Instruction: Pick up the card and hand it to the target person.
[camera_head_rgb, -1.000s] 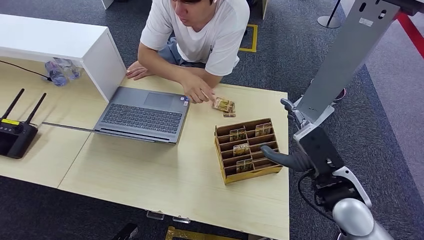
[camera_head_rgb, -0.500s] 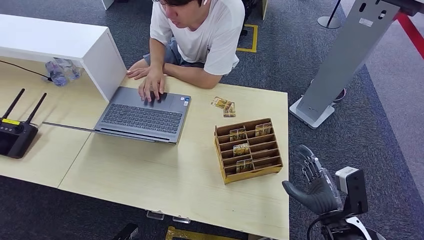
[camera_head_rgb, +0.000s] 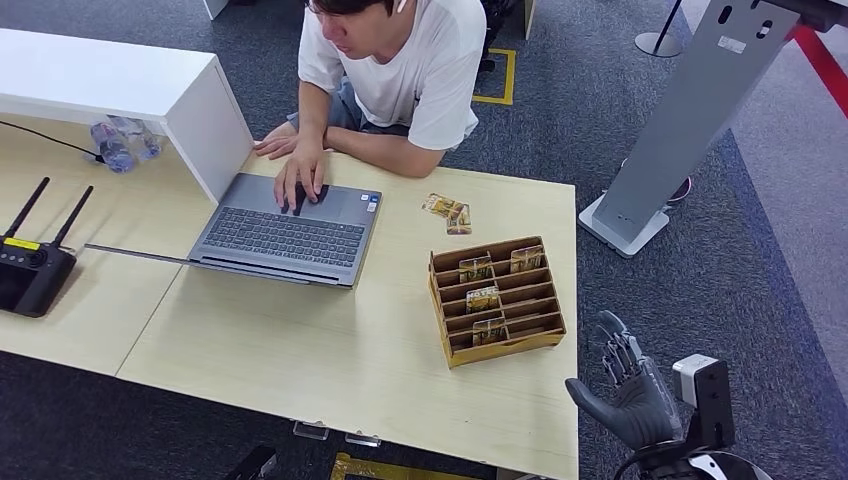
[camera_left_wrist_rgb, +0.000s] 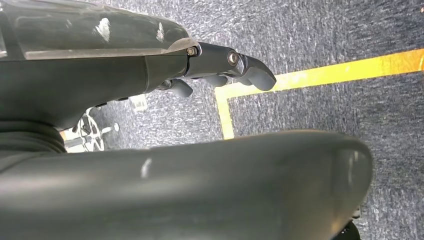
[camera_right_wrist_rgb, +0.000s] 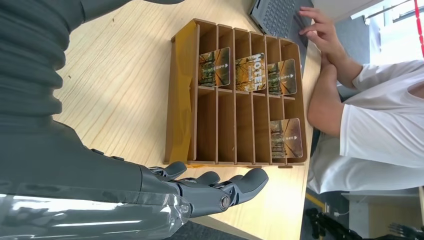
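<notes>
Right hand spread and empty off the table's right edge; cards in the wooden rack and loose near the person.

The right hand (camera_head_rgb: 632, 392) hangs over the carpet just past the right edge of the table (camera_head_rgb: 330, 360), near its front right corner, fingers apart and holding nothing. The left hand (camera_left_wrist_rgb: 220, 62) shows over grey carpet and a yellow floor line (camera_left_wrist_rgb: 320, 75), with nothing visible in it; whether its fingers are spread or curled I cannot tell. Closest to the right hand, near the table's right edge, stands the slotted wooden card rack (camera_head_rgb: 496, 300), with cards (camera_right_wrist_rgb: 250, 72) upright in several slots. Two loose cards (camera_head_rgb: 449, 211) lie flat beyond the rack, toward the far edge. The person (camera_head_rgb: 400, 70) leans at the far edge, one hand (camera_head_rgb: 300, 180) on the open laptop (camera_head_rgb: 285, 230). A black remote controller sits at the table's left edge.
</notes>
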